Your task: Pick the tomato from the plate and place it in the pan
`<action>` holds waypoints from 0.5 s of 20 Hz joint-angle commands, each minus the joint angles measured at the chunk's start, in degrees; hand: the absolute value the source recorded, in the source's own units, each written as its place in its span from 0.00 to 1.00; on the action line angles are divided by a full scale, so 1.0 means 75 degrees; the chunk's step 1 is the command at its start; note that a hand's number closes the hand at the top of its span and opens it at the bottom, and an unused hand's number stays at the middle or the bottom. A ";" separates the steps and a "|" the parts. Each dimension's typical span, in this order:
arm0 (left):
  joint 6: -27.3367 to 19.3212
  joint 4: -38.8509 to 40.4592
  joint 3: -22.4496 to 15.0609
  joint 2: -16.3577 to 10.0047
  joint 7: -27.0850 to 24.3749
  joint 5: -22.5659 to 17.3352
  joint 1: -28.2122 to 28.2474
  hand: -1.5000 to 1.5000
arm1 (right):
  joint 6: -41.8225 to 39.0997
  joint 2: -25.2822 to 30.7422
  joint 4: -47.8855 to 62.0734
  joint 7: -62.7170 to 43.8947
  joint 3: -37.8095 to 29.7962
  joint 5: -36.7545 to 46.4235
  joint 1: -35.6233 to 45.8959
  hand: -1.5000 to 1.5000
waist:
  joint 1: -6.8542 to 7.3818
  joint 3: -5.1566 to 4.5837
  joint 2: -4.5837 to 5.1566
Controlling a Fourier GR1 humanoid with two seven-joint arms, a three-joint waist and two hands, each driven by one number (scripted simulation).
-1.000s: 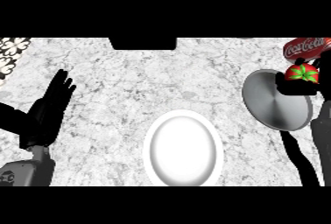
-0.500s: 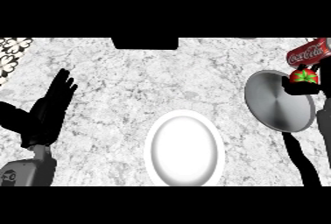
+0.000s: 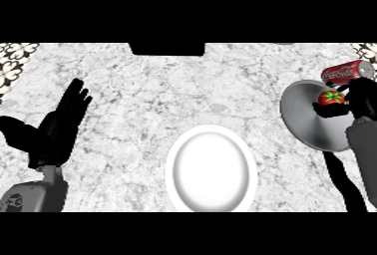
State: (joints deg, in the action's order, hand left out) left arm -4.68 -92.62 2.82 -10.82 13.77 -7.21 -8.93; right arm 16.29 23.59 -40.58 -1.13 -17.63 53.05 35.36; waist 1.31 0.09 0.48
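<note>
Moved: the tomato shifted down and left from the upper right and ended over the upper right part of the pan; the right hand came with it; the soda can also sat lower than before, at the pan's top rim; plate and left hand did not move.
Right hand: at the right edge, fingers curled round the tomato, thumb under it.
Left hand: at the left of the frame, spread, fingers up, resting.
Tomato place: in the right hand, over the pan's inside, well apart from the white plate at lower centre; whether it touched the pan floor could not be told.
Risk 1: the can lay just beside the hand, so opening or pulling back could likely knock it into the pan or roll it across the counter.
Risk 2: the tomato sat toward the pan's right side; a round tomato let go there might roll out over the rim.
Facing: green stalk star faced up toward the camera.
Long axis: near round, none clear; the stalk-to-base line ran roughly toward the camera.
</note>
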 commanded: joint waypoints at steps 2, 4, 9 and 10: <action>-0.0003 0.0302 0.0175 -0.0029 0.0041 -0.0038 -0.0453 0.50 | -0.0066 0.0187 0.1876 0.0471 -0.0479 -0.0403 0.0756 0.00 | 0.0025 0.0002 0.0022; 0.0093 0.0546 0.0250 -0.0011 -0.0214 -0.0052 -0.0304 0.50 | -0.0058 0.0199 0.2114 0.1047 -0.0612 -0.0670 0.0583 0.00 | -0.0020 0.0000 0.0002; 0.0066 -0.0081 0.0200 -0.0047 0.0139 -0.0074 -0.0072 0.50 | 0.0017 0.0453 0.1971 0.2352 -0.1459 -0.1723 0.0643 0.00 | -0.0052 0.0005 -0.0020; -0.0151 0.0173 0.0017 0.0194 -0.0029 0.0170 -0.0105 0.50 | 0.0170 0.0355 0.1911 0.2661 -0.1708 -0.2014 0.0522 0.00 | -0.0096 0.0008 -0.0009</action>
State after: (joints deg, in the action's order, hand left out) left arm -4.50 -92.27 3.61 -10.45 13.82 -7.25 -9.13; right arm 16.62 26.51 -26.36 12.71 -25.81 43.74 39.81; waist 1.14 0.13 0.43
